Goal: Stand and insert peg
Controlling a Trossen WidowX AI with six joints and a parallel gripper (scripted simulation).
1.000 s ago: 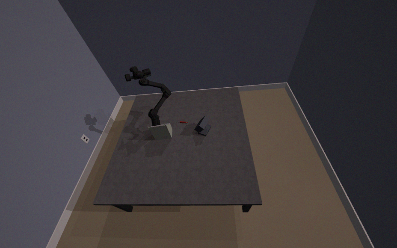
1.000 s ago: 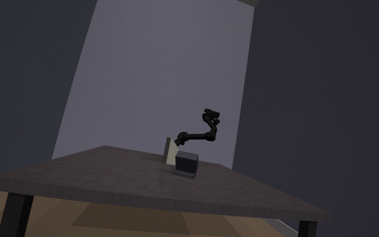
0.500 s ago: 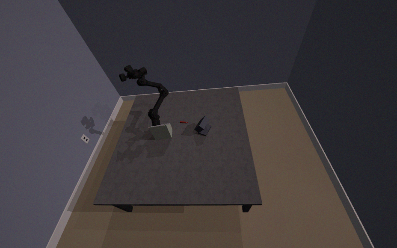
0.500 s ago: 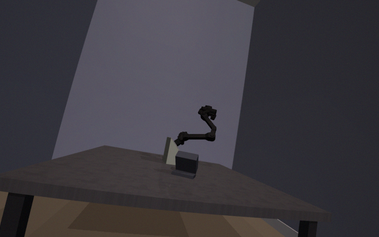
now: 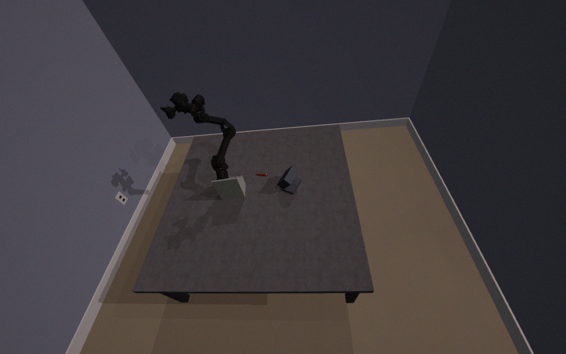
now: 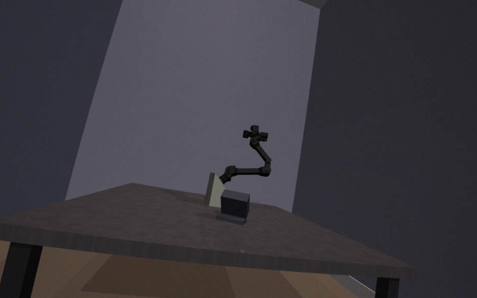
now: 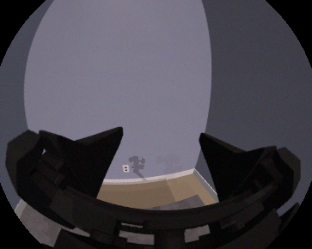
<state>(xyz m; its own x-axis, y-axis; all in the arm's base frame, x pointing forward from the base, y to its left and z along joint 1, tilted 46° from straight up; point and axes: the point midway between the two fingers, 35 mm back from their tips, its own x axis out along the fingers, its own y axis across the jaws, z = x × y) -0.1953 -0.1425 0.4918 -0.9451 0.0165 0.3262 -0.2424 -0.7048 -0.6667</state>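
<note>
The tabletop [image 5: 254, 246] [image 6: 140, 225] [image 7: 40, 223] carries everything around the sloped panel. The arm [image 5: 225, 144] [image 6: 248, 171] rises on the panel's robot side, reaching high and away from it. By the arm's foot, apart from the panel, stands a pale block [image 5: 231, 188] [image 6: 216, 194]. The sloped panel [image 5: 288, 176] [image 6: 235, 205] is dark; its hole cannot be made out. The jaws are released, spread wide with nothing between them, well apart from the panel. Smallest, the red peg [image 5: 261, 174] lies flat between the panel and the arm's foot, its pale end seemingly nearer the panel.

I judge the first pick-up to be in hand, not yet begun in earnest: the jaws must swing back towards the panel, descend over the peg and grip it for standing on its plain end.
</note>
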